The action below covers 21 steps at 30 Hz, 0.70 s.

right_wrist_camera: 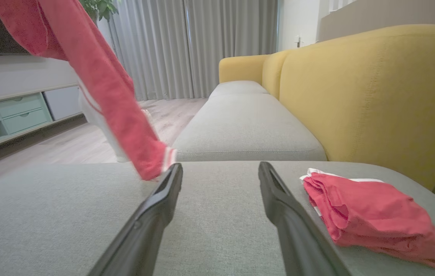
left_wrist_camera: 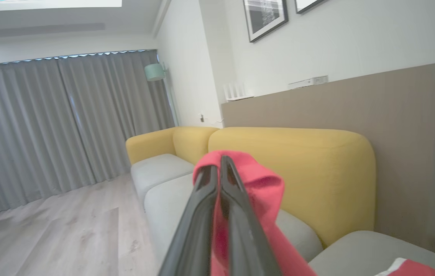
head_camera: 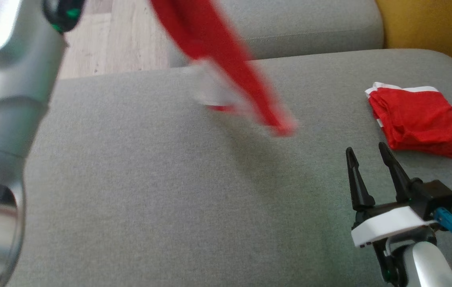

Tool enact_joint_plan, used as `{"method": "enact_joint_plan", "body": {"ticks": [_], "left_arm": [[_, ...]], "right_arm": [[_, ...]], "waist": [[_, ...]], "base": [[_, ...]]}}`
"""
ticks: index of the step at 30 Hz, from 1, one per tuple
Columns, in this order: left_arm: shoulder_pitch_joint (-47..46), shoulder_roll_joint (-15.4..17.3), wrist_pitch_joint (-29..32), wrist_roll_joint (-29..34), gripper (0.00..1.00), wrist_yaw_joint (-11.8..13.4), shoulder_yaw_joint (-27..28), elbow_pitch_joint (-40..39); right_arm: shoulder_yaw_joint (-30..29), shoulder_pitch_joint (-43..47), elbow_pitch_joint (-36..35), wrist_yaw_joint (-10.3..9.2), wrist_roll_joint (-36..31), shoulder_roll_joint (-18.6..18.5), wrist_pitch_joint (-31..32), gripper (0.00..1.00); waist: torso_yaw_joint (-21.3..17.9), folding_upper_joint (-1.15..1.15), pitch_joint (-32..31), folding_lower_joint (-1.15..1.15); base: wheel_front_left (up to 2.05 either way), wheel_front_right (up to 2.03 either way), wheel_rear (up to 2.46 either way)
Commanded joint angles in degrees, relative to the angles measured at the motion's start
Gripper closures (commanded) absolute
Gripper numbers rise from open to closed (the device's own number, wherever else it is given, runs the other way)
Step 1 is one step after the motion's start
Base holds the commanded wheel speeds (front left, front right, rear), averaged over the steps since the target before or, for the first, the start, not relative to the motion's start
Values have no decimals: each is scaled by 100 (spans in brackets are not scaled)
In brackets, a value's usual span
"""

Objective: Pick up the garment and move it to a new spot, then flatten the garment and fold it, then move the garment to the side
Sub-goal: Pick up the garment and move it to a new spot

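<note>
Home living room.
Yellow-backed sofa [left_wrist_camera: 290, 180] with grey seat cushions [right_wrist_camera: 240, 126], full-length grey curtains [left_wrist_camera: 68, 122], pale wood-plank floor [left_wrist_camera: 68, 230], framed pictures [left_wrist_camera: 265, 17] on the white wall. Low media cabinet [right_wrist_camera: 14, 115] with mint drawers opposite the sofa, leafy plant [right_wrist_camera: 98, 7] by the curtains, mint lamp [left_wrist_camera: 154, 71] in the corner, white router [left_wrist_camera: 236, 92] on the ledge behind the sofa.

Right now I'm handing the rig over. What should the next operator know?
Left gripper: shut on the red garment, which hangs lifted over the grey seat cushion.
Right gripper: open, empty, low over the cushion.
A second red garment lies folded on the cushion's right side.
Done: pickup.
Left: set it down at a new spot, flatten, fold, move aside.
</note>
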Motion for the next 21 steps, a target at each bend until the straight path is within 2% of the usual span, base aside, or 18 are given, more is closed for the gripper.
{"method": "enact_joint_plan", "body": {"ticks": [1,4,10,16,21], "left_arm": [[-189,149,59,-104,100,12,90,-229],[314,124,48,-273,100,18,45,-464],[2001,316,-260,-555,100,259,22,-691],[3594,709,-844,-715,100,530,113,-389],[4191,885,-1258,-768,100,646,211,-114]], "right_arm": [[119,-166,-123,43,74,-25,-99,0],[93,-148,3,43,120,-25,-188,0],[75,-55,145,43,168,-25,-280,0],[-61,-35,206,43,100,-25,-348,0],[-165,-68,220,43,30,-25,-356,0]], "waist": [[-42,-1,-67,2],[-12,-1,-39,2],[5,-1,122,2],[-39,-1,335,2],[-31,-1,437,2]], "base": [[0,0,0],[0,0,0],[0,0,0],[0,0,0],[0,0,0]]}}
